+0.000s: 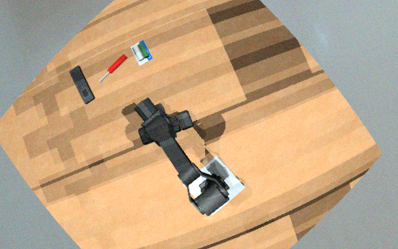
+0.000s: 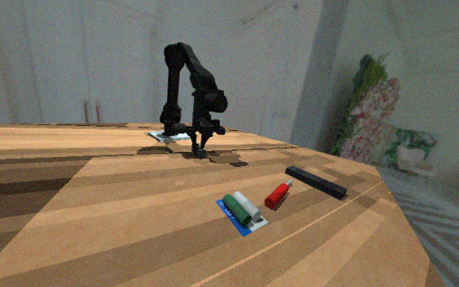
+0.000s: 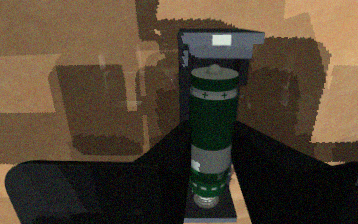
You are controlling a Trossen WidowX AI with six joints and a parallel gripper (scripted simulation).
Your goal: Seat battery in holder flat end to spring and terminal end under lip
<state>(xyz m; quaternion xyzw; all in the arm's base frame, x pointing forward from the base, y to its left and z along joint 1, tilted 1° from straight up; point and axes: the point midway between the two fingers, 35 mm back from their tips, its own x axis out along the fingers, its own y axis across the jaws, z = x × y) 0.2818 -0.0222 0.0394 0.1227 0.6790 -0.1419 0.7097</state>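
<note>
The black holder (image 3: 183,95) (image 2: 201,154) stands on the table under my gripper. Its lip (image 3: 240,48), with a small white mark, is at the top of the wrist view. The green battery (image 3: 211,122) lies lengthwise over the holder. Its terminal end (image 3: 215,73) points to the lip and looks larger and raised, so the battery appears tilted; it shows uncovered in front of the lip. The flat end is low, at the silvery spring (image 3: 206,201). My gripper (image 3: 209,129) (image 2: 199,148) is shut on the battery, one finger on each side. The top view hides battery and holder under the arm.
A blue and white card (image 1: 149,55) (image 2: 242,231) carries a green cylinder (image 1: 143,49) (image 2: 237,210) and a white one (image 1: 137,52) (image 2: 247,206). Nearby are a red screwdriver (image 1: 117,63) (image 2: 277,195) and a black bar-shaped object (image 1: 81,84) (image 2: 315,182). The arm's base stands on a white plate (image 1: 237,185) (image 2: 157,136).
</note>
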